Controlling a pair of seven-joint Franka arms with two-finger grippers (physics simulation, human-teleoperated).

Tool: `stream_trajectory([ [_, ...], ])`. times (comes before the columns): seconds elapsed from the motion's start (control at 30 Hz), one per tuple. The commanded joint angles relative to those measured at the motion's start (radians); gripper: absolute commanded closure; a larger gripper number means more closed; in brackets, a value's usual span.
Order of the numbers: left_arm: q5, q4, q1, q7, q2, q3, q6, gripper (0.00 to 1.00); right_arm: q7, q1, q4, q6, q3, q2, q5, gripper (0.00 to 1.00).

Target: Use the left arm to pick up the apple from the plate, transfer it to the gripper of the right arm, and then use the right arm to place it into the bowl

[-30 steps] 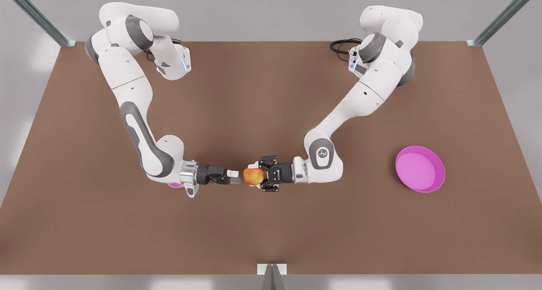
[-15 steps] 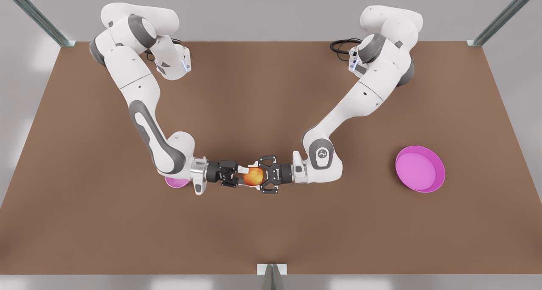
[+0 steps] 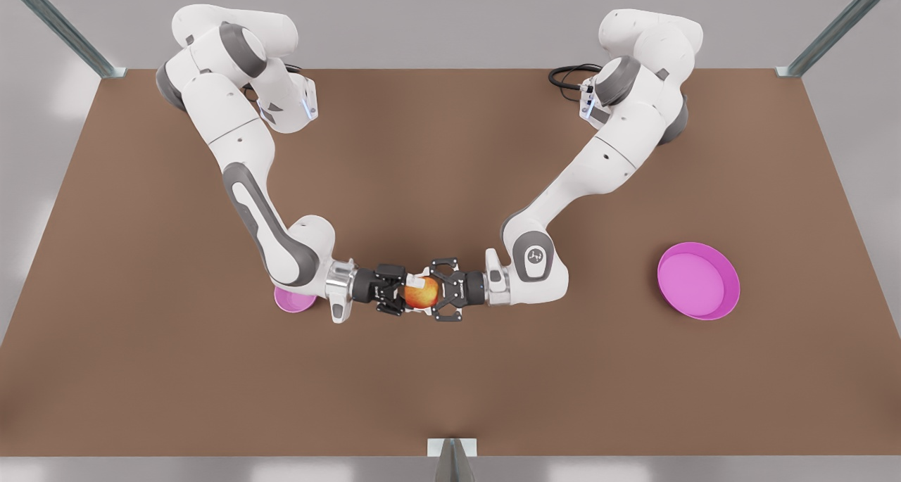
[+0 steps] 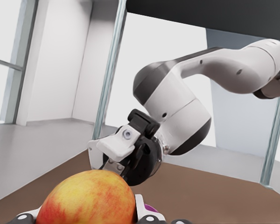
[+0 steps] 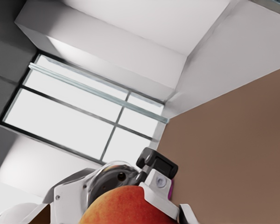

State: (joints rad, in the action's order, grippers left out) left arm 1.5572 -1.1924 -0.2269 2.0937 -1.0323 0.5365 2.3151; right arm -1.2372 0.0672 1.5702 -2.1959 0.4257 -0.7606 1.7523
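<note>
Apple [image 3: 420, 294] hangs above the middle of the brown table [image 3: 450, 158], clamped in the left gripper [image 3: 431, 295], which reaches in from the front view's right. The right gripper [image 3: 410, 292] meets the apple from the other side, but whether it grips the fruit I cannot tell. The plate [image 3: 732, 285] lies well apart at the front view's right, and the bowl [image 3: 290, 302] is partly hidden under the right arm.
</note>
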Motion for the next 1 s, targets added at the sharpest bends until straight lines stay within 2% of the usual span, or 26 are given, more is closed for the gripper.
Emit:
stream_trajectory([
  [0.0,-0.008,0.001,0.0,0.103,0.001,0.0,-0.013,0.39,-0.054,0.0,0.005,-0.012,-0.001,0.0,0.006,0.0],
  [0.13,-0.008,0.004,0.0,0.103,0.001,0.0,-0.013,0.39,0.071,0.006,0.013,-0.01,-0.001,0.0,-0.007,0.0],
  [0.53,-0.008,0.007,0.0,0.103,0.001,-0.001,-0.014,0.39,0.107,0.034,-0.01,-0.061,0.001,0.0,0.006,0.0],
  [0.9,-0.008,0.007,0.0,0.103,0.001,-0.001,-0.014,0.39,0.3,0.051,-0.009,-0.062,-0.001,-0.008,0.004,0.01],
  [0.97,-0.008,0.007,0.0,0.103,0.001,-0.001,-0.014,0.39,0.298,0.052,-0.01,-0.061,-0.001,-0.008,-0.002,0.16],
])
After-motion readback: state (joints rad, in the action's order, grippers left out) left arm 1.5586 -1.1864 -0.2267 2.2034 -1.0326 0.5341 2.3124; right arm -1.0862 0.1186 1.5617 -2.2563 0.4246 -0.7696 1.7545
